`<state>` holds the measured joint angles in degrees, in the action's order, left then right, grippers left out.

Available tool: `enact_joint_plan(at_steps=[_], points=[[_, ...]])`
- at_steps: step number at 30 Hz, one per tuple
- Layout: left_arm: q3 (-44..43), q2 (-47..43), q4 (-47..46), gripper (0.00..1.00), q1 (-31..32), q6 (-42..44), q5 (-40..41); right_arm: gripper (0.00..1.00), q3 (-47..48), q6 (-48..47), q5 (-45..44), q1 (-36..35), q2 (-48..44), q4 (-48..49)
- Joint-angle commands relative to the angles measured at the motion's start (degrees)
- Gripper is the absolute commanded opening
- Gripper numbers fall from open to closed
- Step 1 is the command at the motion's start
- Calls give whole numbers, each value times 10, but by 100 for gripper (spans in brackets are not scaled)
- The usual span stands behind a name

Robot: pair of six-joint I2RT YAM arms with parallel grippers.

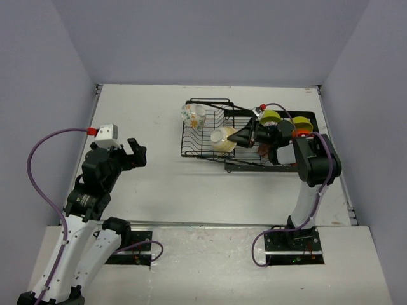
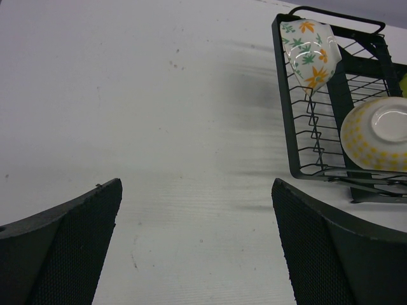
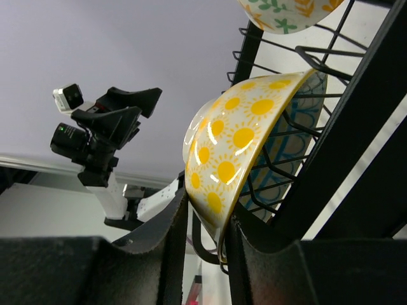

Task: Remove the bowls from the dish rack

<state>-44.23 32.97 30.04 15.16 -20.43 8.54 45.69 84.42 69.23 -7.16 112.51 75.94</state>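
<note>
The black wire dish rack (image 1: 205, 151) stands at the centre right of the table. A cream bowl with yellow suns (image 1: 222, 138) leans on edge in its basket part. My right gripper (image 1: 240, 135) is closing on this bowl's rim; in the right wrist view the fingers (image 3: 172, 244) stand on both sides of it. The bowl's blue-patterned inside (image 3: 304, 130) shows through the wires. A white floral bowl (image 1: 192, 115) leans at the rack's far left corner. Lime green (image 1: 271, 117) and orange (image 1: 303, 128) bowls sit by my right wrist. My left gripper (image 1: 137, 152) is open and empty, left of the rack.
In the left wrist view the left gripper (image 2: 197, 244) hangs over bare white table (image 2: 159, 127), with the rack (image 2: 294, 133), the floral bowl (image 2: 310, 54) and the sun bowl (image 2: 378, 133) at the upper right. Grey walls enclose the table.
</note>
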Motion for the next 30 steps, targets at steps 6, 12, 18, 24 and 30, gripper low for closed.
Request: enact_joint_plan(at_steps=[6, 12, 18, 24, 30], points=[[0, -2, -21, 100, 6, 2, -8, 13, 17, 67, -2, -14, 30, 155], [0, -4, -22, 100, 7, 2, -7, 0, 28, 84, -4, -21, 29, 167], [0, -4, -21, 100, 8, 2, -7, 0, 34, 94, -7, -25, 14, 170], [0, -5, -21, 100, 8, 2, -6, 0, 60, 117, -9, -35, -7, 182], [0, -7, -20, 100, 9, 2, -2, 0, 89, 129, -10, -45, -26, 178]])
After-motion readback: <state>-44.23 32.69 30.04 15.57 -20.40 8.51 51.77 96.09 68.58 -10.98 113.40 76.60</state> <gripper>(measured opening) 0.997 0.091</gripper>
